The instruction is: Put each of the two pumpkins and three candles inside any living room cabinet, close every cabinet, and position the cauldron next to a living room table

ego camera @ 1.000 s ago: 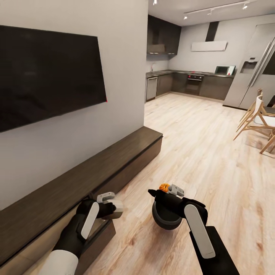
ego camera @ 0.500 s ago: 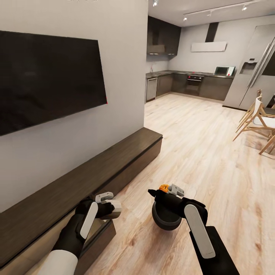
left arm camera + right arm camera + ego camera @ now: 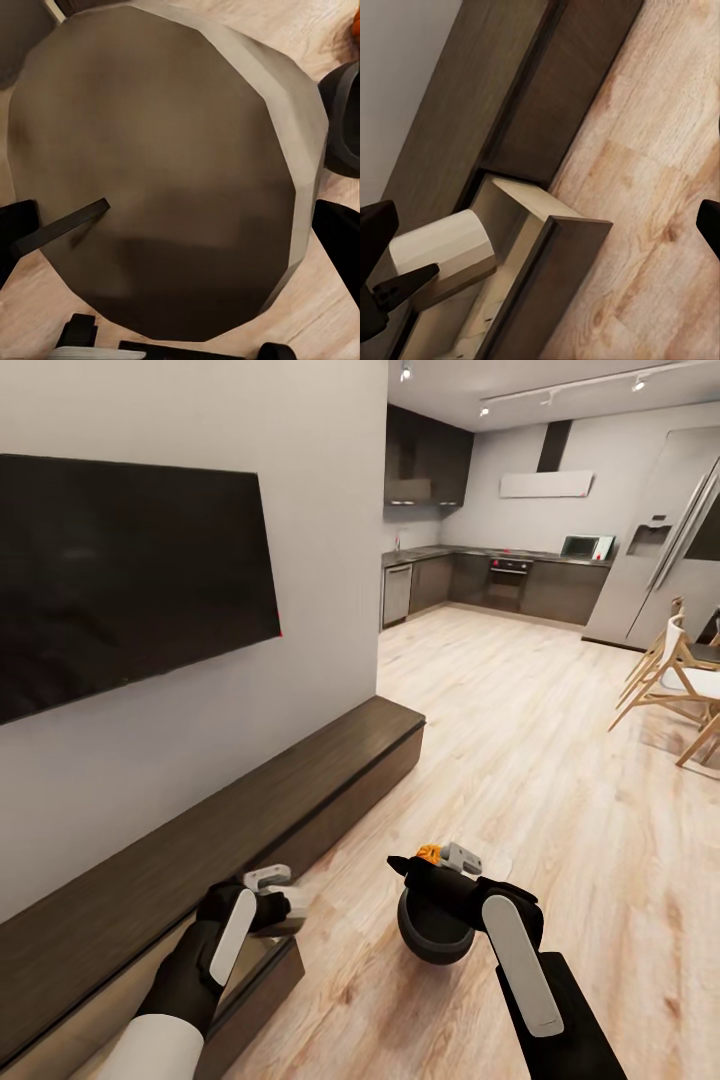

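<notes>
Black arms, white panels, grey-tipped wrists

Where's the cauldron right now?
The cauldron sits on the wood floor low in the head view, under the right gripper, just right of the cabinet's open drawer.

Grey wall with a black TV, pale wood floor, dark kitchen beyond

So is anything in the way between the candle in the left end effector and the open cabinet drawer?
Nothing visible blocks it. The left end effector holds the candle right over the open drawer of the cabinet, whose pale interior shows below. The cauldron sits off to the side on the floor.
</notes>
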### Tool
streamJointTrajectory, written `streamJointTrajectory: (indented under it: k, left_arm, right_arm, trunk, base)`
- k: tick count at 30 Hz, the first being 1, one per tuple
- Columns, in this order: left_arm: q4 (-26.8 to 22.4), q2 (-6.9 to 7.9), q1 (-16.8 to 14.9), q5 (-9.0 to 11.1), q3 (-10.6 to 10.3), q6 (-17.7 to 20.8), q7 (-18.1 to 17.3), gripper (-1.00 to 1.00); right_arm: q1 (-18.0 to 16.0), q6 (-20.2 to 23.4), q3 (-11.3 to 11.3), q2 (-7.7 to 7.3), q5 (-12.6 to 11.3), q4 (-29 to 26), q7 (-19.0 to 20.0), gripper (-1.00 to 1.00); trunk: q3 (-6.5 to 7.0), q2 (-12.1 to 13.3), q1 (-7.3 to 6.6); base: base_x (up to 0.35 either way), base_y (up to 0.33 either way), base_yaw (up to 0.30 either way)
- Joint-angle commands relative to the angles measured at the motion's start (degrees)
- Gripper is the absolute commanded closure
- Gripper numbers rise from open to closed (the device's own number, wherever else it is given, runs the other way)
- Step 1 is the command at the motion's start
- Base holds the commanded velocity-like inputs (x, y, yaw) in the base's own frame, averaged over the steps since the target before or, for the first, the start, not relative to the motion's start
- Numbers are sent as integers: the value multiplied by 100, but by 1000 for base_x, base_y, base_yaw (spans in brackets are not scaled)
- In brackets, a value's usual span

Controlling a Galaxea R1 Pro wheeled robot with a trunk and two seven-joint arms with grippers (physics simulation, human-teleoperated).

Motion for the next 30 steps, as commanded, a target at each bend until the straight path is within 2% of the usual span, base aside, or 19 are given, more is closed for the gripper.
streamJointTrajectory:
  k: [1, 8, 13, 17, 20, 30]
  left_arm:
    - [-2, -5, -3, 78, 12, 9, 73, 100]
    - [42, -8, -3, 71, 12, -8, 233, 100]
    - [56, -19, -3, 75, 12, -32, 738, 100]
    - [89, -26, -3, 83, 12, -166, 1124, 100]
    - [105, -36, -3, 82, 5, -195, 1316, 100]
    - [111, -49, -3, 98, -74, -236, 1332, 100]
  right_arm:
    - [-4, 10, 1, 1, -58, -8, -60, -100]
    - [-4, 10, 1, 1, -58, -7, -60, -100]
    - [-4, 10, 3, 1, -52, -6, -60, -100]
    - [-4, -10, 209, 14, -21, -6, -74, -100]
    - [-4, -18, 284, 24, -5, -5, -80, -100]
    - [-4, -23, 310, 28, 3, -5, -86, -100]
  trunk:
    - [12, 37, -22]
    - [138, 318, -176]
    - [228, 519, -286]
    - [300, 679, -373]
    - [300, 679, -373]
    - [300, 679, -373]
  base:
    - [0, 0, 0]
    - [0, 0, 0]
    - [0, 0, 0]
    - [0, 0, 0]
    - [0, 0, 23]
    - [-3, -8, 250]
